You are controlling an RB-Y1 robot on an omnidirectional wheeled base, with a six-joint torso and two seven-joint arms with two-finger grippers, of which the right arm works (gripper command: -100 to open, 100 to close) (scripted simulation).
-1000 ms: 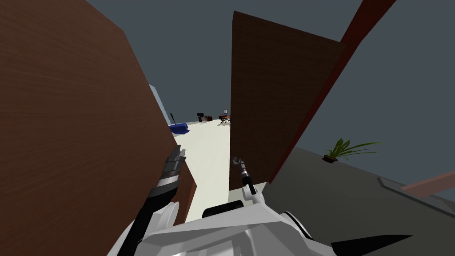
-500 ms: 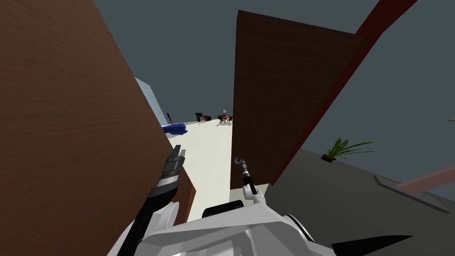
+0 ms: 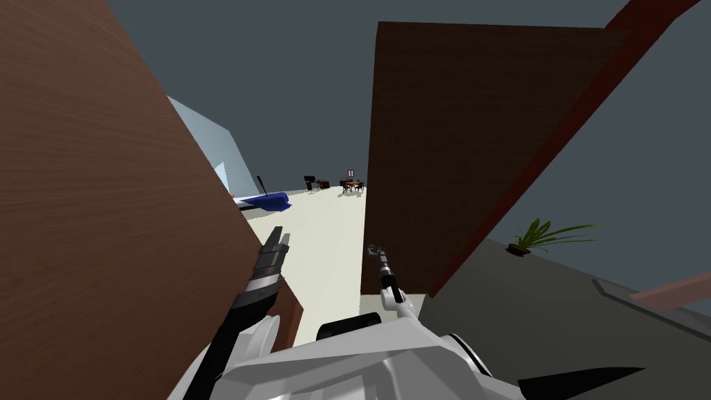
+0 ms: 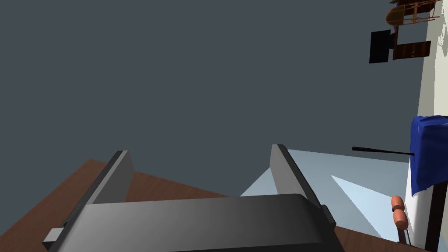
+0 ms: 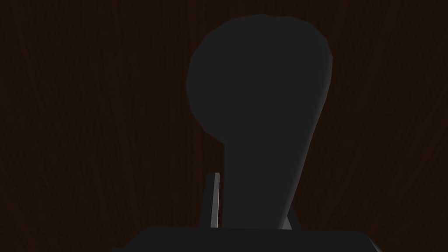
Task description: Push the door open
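So the right gripper [image 5: 253, 199] is clamped onto a dark lever-style door handle with a rounded end [image 5: 258, 78], with one thin finger pressed against each side of its stem. That handle sits on the dark brown wood-grain door [image 5: 87, 131]. From the head camera, the right gripper [image 3: 375, 251] is low down, right at the door's free edge. The door [image 3: 451, 139] itself is standing open, with a gap on its left. Through the gap there's a cream floor [image 3: 326, 236] running off to a blue draped thing [image 3: 267, 201], and some small brown furniture [image 3: 350, 185] far at the back. The left gripper [image 3: 278, 243] holds nothing. Its fingers [image 4: 116, 175] are spread wide, and it's hovering just beside a big reddish-brown wooden panel [image 3: 90, 208]. A green potted plant [image 3: 541, 235] sits off to the right, past the door.
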